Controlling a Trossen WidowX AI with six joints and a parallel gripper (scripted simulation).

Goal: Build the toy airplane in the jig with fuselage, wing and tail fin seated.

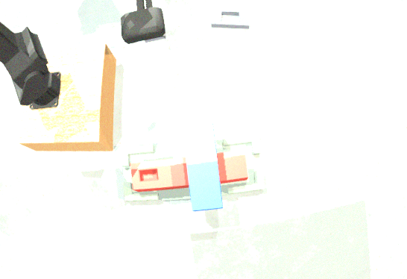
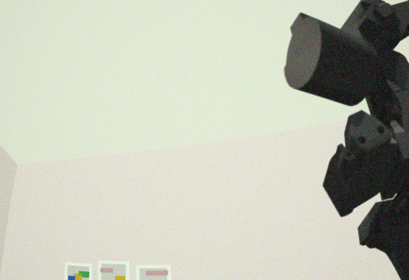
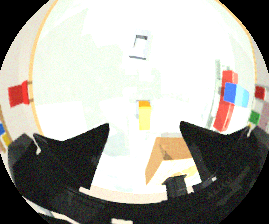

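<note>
The red fuselage (image 1: 179, 174) (image 3: 223, 118) lies in the pale cradle (image 1: 142, 197), level as far as I can tell. The blue wing (image 1: 206, 187) (image 3: 230, 93) lies across the top of the fuselage; its tab is hidden. The socket near the tail (image 1: 149, 175) is empty. The yellow tail fin (image 3: 145, 119) stands by a small grey piece in the wrist view; the arm hides it in the top view. My gripper (image 3: 145, 126) is open and empty, above the tail fin, which shows between its fingertips. The exterior view shows the arm but none of the parts.
A grey slotted holder (image 1: 230, 26) (image 3: 138, 57) lies beyond the tail fin. An orange-sided block (image 1: 107, 101) (image 3: 156, 159) is under the arm's base (image 1: 45, 90), beside the cradle's tail end.
</note>
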